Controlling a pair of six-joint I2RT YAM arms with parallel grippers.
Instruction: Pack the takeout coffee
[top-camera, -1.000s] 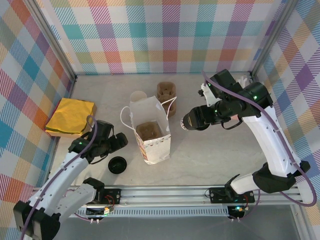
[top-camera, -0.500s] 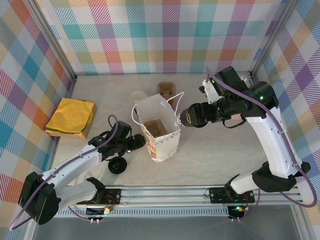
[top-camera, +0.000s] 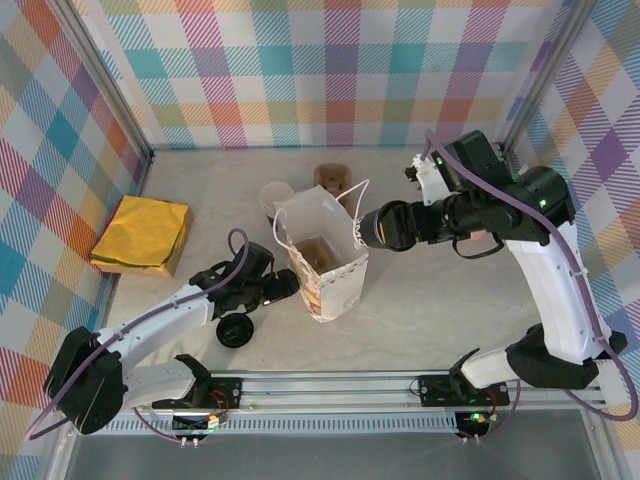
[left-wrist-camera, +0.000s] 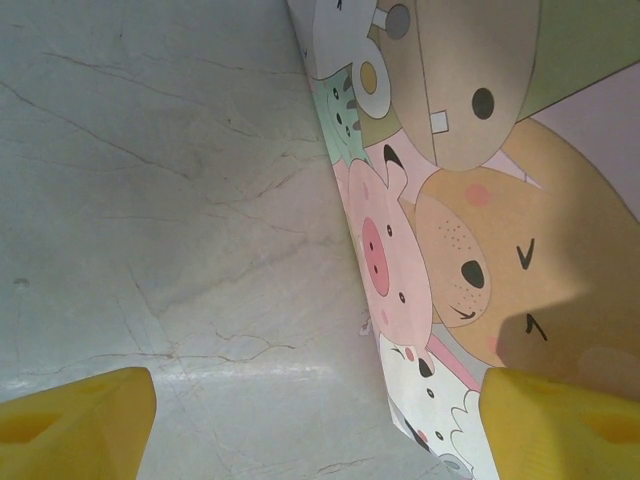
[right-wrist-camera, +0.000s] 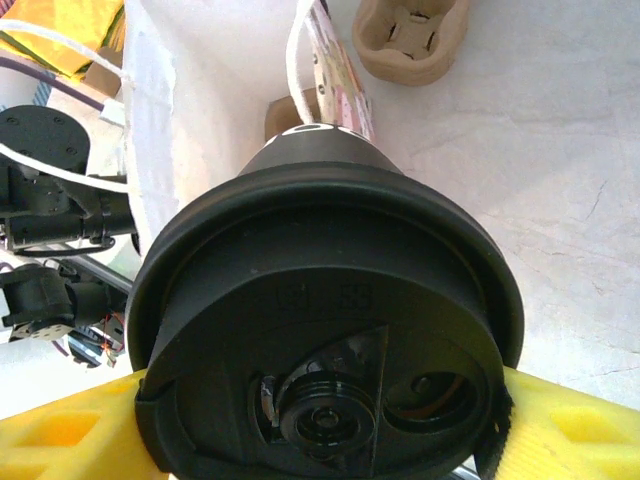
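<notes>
The takeout coffee (right-wrist-camera: 330, 330) lies sideways in my right gripper (right-wrist-camera: 325, 425), its black lid facing the wrist camera and a yellow finger on each side. In the top view the coffee (top-camera: 373, 229) hangs at the right rim of the open white paper bag (top-camera: 325, 262), cup end toward the bag's mouth. A brown cardboard insert (top-camera: 318, 254) sits in the bag's bottom. My left gripper (top-camera: 287, 288) stands open low against the bag's left side. In the left wrist view the bag's cartoon-printed wall (left-wrist-camera: 450, 230) reaches in between the yellow fingertips (left-wrist-camera: 85, 415).
A loose flat black lid (top-camera: 233, 330) lies near the left arm. A white open cup (top-camera: 274, 195) and a brown cup carrier (top-camera: 335, 180) stand behind the bag. A yellow cloth (top-camera: 143, 235) lies at the left wall. Bare table lies right of the bag.
The left gripper has moved right up to the bag, and the bag has slid and tilted to the right. The right gripper has kept the coffee at about the same spot.
</notes>
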